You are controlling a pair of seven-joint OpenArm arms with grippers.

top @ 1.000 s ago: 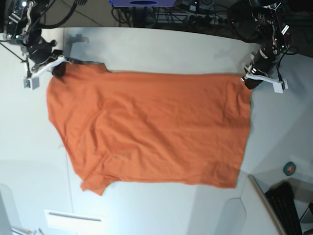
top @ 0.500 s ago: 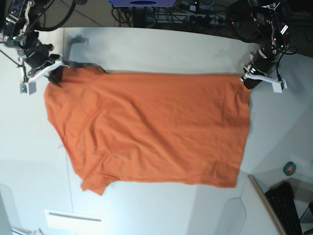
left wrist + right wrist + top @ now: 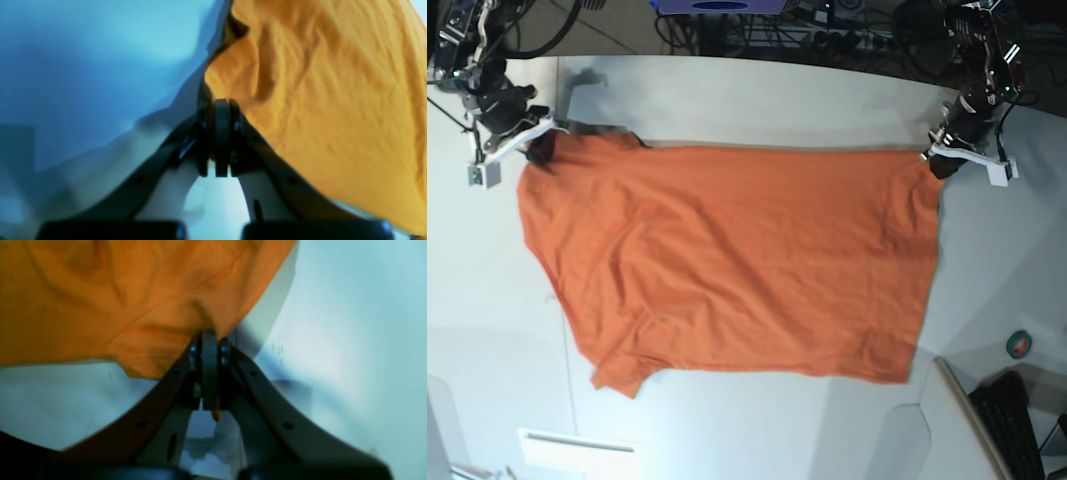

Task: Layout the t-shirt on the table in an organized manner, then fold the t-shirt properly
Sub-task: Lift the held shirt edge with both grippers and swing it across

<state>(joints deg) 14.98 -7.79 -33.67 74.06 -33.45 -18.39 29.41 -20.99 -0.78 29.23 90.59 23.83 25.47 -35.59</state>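
Note:
The orange t-shirt lies spread across the white table, stretched between both arms along its far edge. In the base view my left gripper is shut on the shirt's far right corner, and the left wrist view shows its jaws pinching orange cloth. My right gripper is shut on the far left corner. In the right wrist view a bit of the t-shirt pokes out between the closed jaws of the right gripper. The near left corner of the shirt is rumpled.
A roll of tape and a black keyboard sit on a grey side surface at the near right. A white paper lies at the near left. Cables and equipment crowd the far edge.
Both grippers have barely moved, and the shirt's far edge looks much the same. Both grips hold.

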